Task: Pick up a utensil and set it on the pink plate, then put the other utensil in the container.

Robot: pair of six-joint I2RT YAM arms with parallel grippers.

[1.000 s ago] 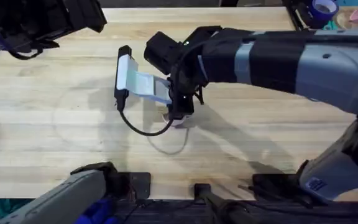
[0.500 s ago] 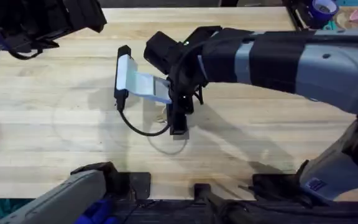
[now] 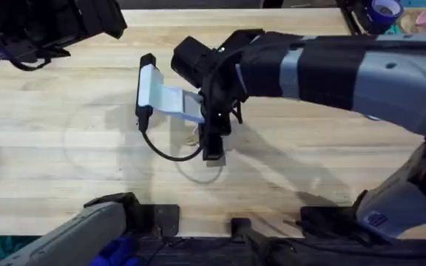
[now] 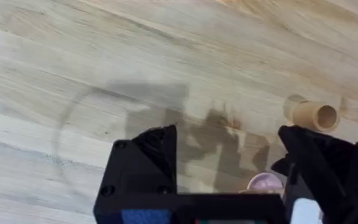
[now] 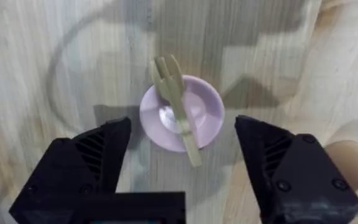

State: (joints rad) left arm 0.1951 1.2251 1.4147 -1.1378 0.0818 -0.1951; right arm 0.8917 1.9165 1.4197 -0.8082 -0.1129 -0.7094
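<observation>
Fork [image 5: 178, 109] lying across pink plate [image 5: 181, 112], right gripper [image 5: 182, 165] spread wide and empty above it. First step judged done. Next: finding the spoon and carrying it to brown cup [image 4: 314, 115].

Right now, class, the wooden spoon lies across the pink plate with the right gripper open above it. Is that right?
Not quite: it is the wooden fork, its tines visible, that lies across the pink plate. The right wrist view shows it, right gripper open above.
</observation>
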